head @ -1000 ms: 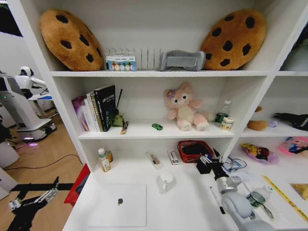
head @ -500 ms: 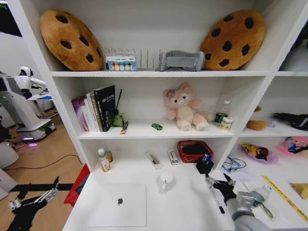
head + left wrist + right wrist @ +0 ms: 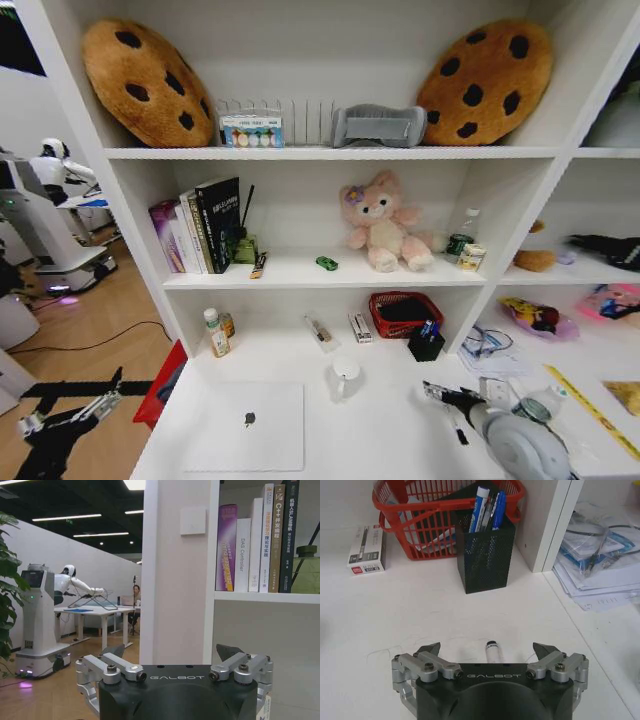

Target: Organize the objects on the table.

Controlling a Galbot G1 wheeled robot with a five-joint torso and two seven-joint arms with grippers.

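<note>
I stood facing a long white desk built under white shelving. My right gripper hung low over the right part of the desktop, its two fingers spread wide apart and holding nothing. A black marker with a white barrel lay flat on the desk directly below the gap between those fingers, not touching either one. Just beyond it stood a black mesh pen cup, upright, with blue pens poking out of its top. A red basket sat right behind the cup, against the shelf back, and a small white box lay beside the basket.

From my head view, the silver laptop lay closed on the left part of the desk, its dark logo facing up. A white mug stood near its far right corner. A tiny green toy car rested on the shelf above the desk, just beside a pink plush toy.

My left gripper hung off the desk's left end, over the wooden floor, fingers open and empty.
</note>
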